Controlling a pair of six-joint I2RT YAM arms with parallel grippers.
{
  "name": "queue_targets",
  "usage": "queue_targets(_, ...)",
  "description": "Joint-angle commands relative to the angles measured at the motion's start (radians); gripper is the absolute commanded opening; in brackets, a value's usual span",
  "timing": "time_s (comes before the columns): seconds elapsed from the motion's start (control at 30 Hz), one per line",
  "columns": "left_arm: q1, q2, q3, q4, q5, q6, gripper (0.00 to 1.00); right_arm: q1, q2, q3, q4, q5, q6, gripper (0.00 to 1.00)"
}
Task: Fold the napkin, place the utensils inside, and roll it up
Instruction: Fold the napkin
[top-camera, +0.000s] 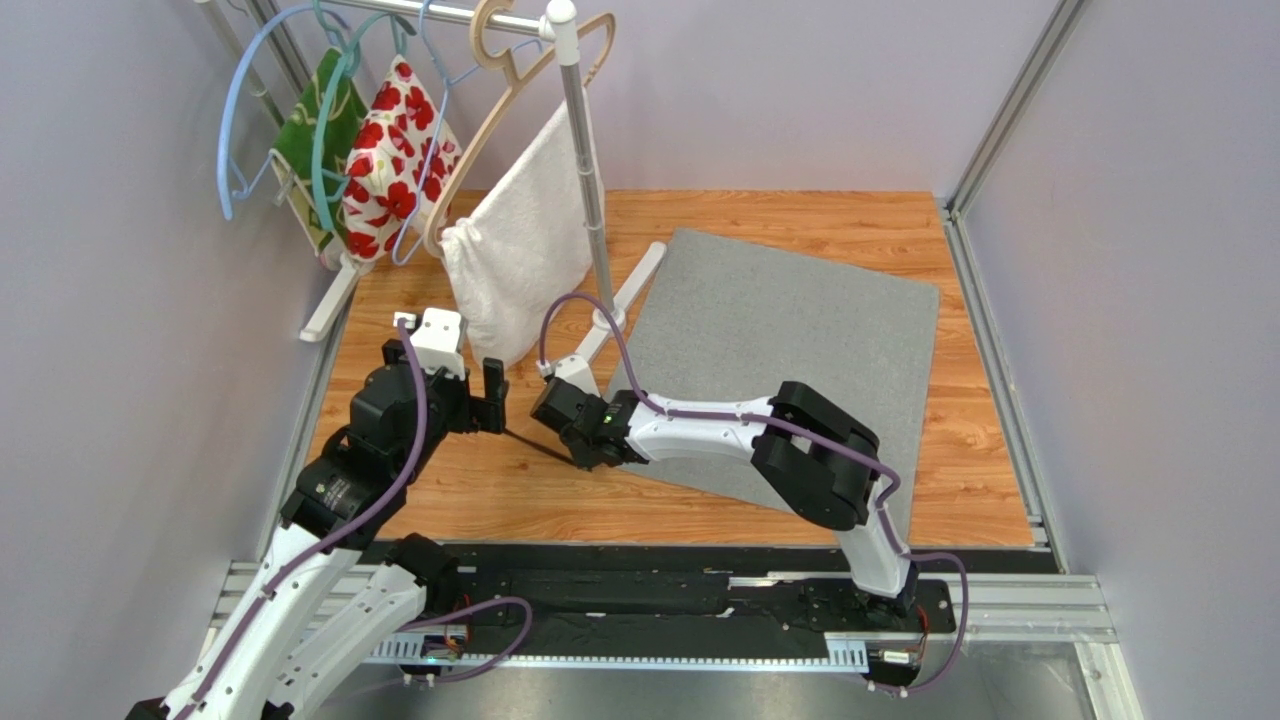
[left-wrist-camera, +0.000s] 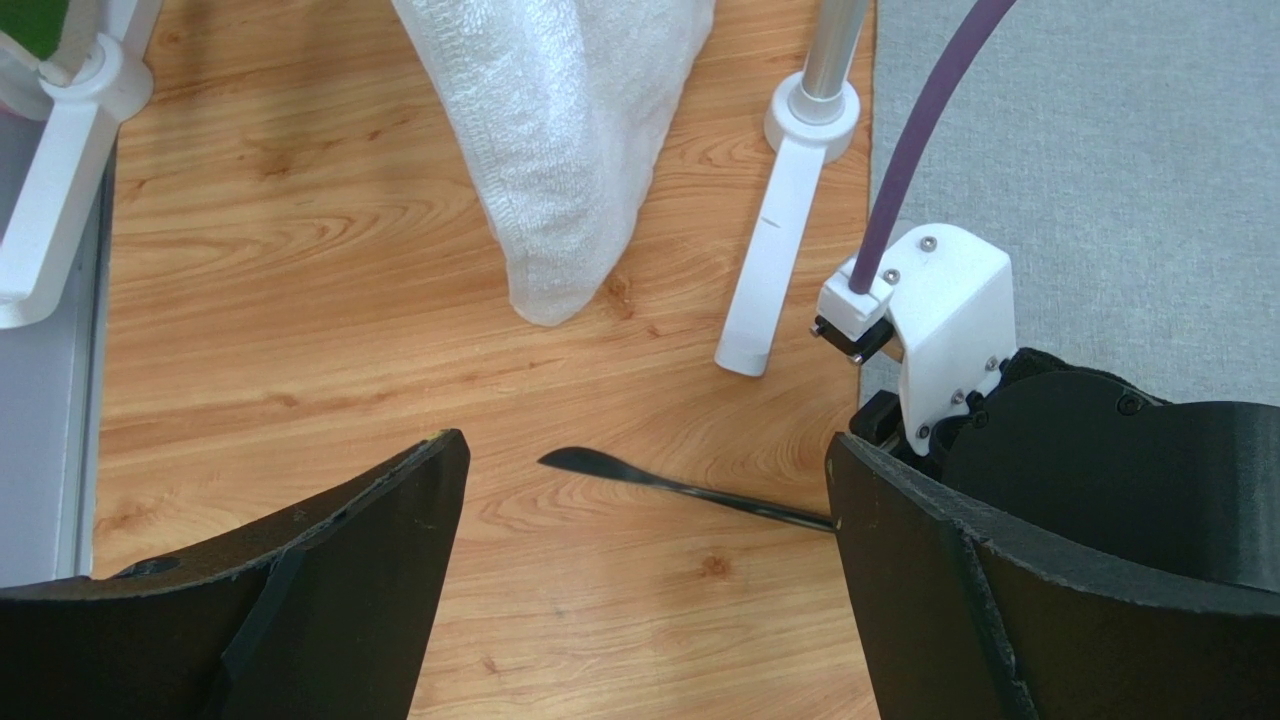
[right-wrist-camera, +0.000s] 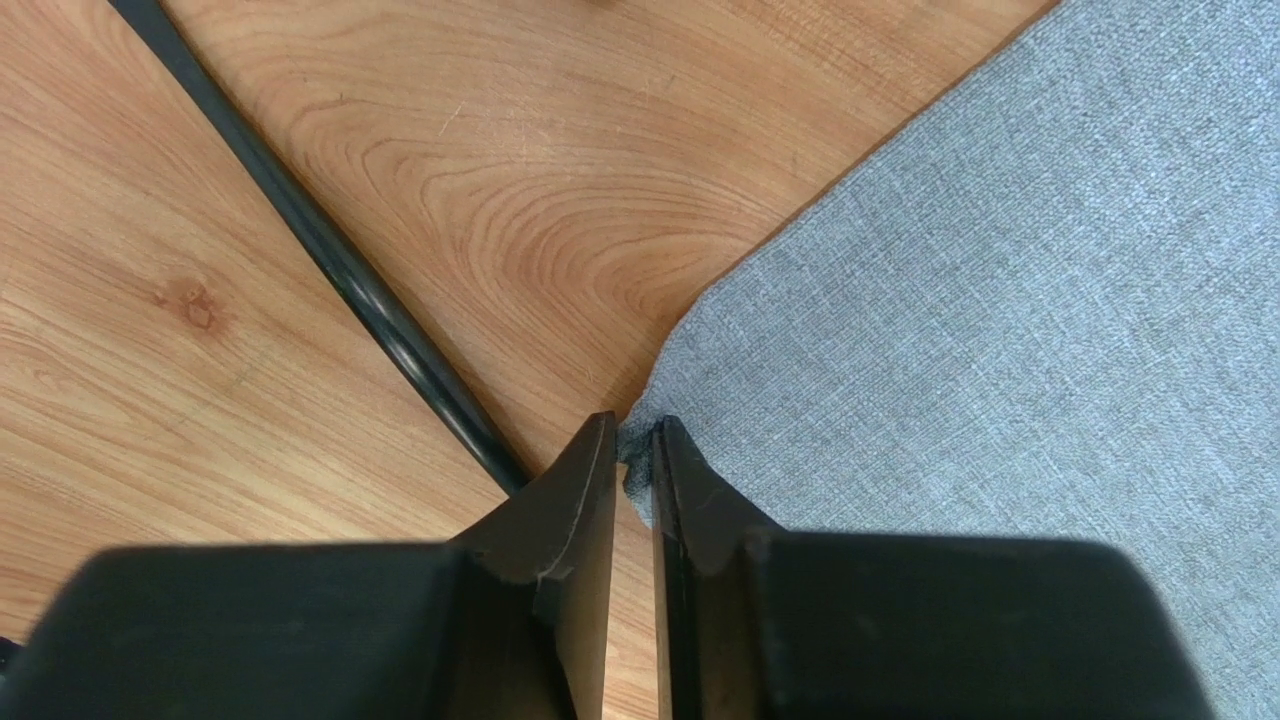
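1 worktop (top-camera: 496, 503) carries everything. The napkin (top-camera: 781, 345) lies flat and unfolded on its right half, near-left corner toward the right gripper (right-wrist-camera: 634, 450), whose jaws are pinched on that corner. The left gripper (left-wrist-camera: 643, 447) hangs wide open over bare wood. The utensil (left-wrist-camera: 676, 488) lies beneath it, long axis roughly left-right, beside the napkin and not on it. Only the right wrist view shows the pinched corner. Only the left wrist view shows the utensil's free tip.
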Motion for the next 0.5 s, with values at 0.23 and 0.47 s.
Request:
queue_targets(0.23,-0.001,-0.006,-0.001,0.026,-0.035,0.008,0.98,-0.019,-0.053,0.027,-0.054,-0.082,-0.035,0.00)
queue_targets(0.47,-0.001,-0.004,0.001,0.025,-0.063,0.009,0.98,-0.224,-0.202,-0.046,-0.128,0.005,-0.101,0.00)
